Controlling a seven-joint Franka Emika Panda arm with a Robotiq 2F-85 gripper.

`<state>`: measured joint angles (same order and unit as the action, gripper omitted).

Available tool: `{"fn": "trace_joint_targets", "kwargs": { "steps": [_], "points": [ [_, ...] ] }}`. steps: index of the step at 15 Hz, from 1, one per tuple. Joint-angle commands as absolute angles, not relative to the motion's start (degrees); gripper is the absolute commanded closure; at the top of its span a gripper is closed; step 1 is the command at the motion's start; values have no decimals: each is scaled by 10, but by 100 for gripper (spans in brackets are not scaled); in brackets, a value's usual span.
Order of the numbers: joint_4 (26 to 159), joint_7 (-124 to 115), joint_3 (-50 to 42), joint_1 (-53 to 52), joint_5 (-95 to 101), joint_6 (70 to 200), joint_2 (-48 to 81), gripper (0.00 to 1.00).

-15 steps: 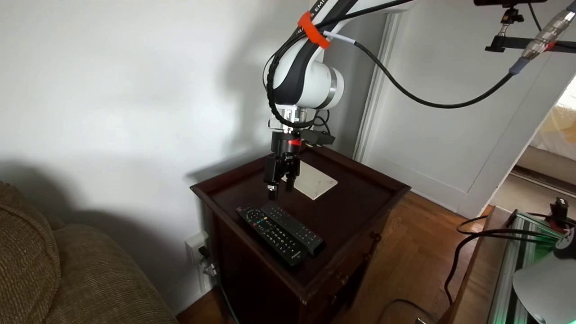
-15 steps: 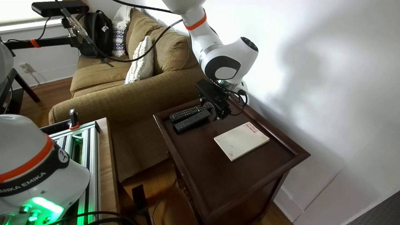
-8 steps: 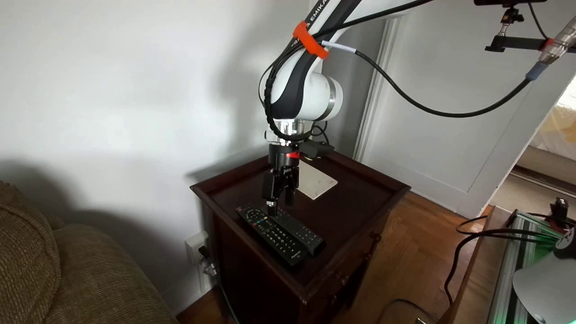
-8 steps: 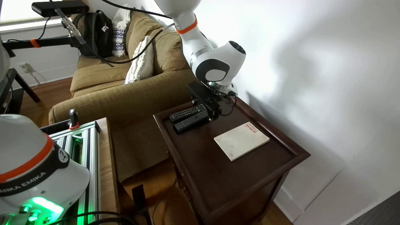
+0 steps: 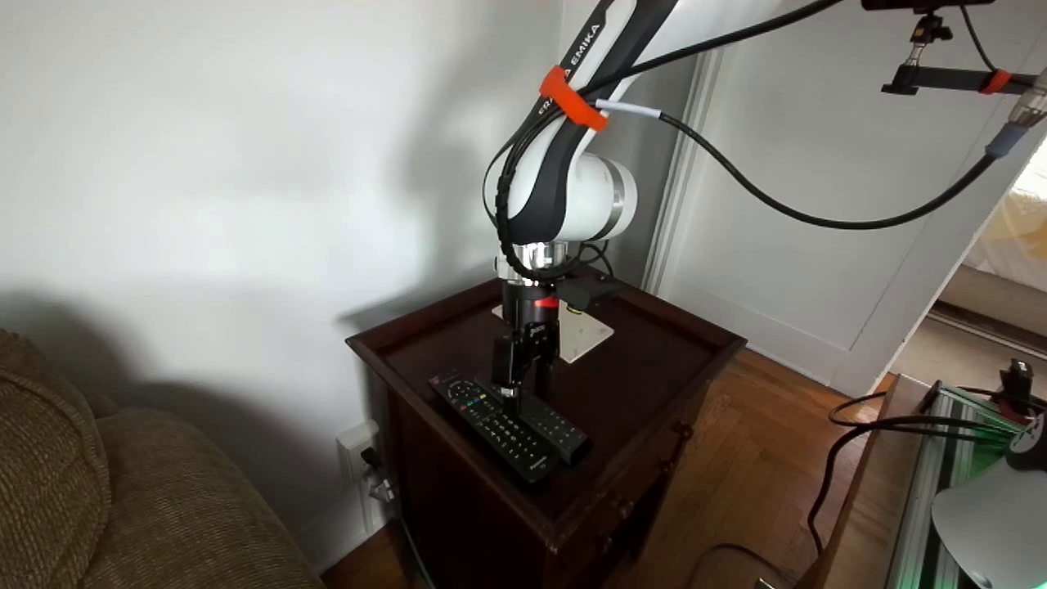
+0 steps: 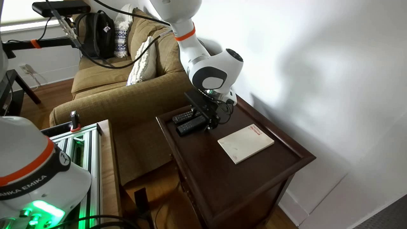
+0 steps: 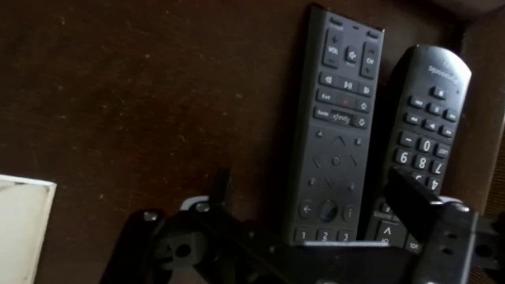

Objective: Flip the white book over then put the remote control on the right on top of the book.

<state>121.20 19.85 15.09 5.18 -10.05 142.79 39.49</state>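
The white book (image 6: 245, 143) lies flat on the dark wooden cabinet top, with red print at one corner. Its edge shows in the wrist view (image 7: 23, 228). Two black remotes lie side by side near the cabinet's edge. The slim Xfinity remote (image 7: 335, 138) lies nearer the book and is the right-hand one in an exterior view (image 5: 564, 432). The Panasonic remote (image 7: 428, 118) lies beside it along the rim. My gripper (image 7: 309, 179) is open and empty, low above the remotes. One finger is over bare wood beside the Xfinity remote; the other overlaps the Panasonic remote.
The cabinet top has a raised rim (image 6: 279, 136) and stands against a white wall (image 5: 245, 164). A brown sofa (image 6: 133, 89) stands beside the remotes' end. The robot's base (image 6: 41, 165) is on a separate bench. A cable (image 5: 818, 221) hangs from the arm.
My gripper has come down towards the two remotes and moved away from the book, staying open. The book and both remotes have not moved.
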Motion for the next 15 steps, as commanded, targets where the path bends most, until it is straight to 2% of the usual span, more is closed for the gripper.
{"fn": "trace_joint_targets", "kwargs": {
  "steps": [1, 15],
  "points": [
    [1227, 180, 138, 40, -101, 1441, 392, 0],
    [1257, 139, 117, 41, -102, 1439, 377, 0]
  ]
}}
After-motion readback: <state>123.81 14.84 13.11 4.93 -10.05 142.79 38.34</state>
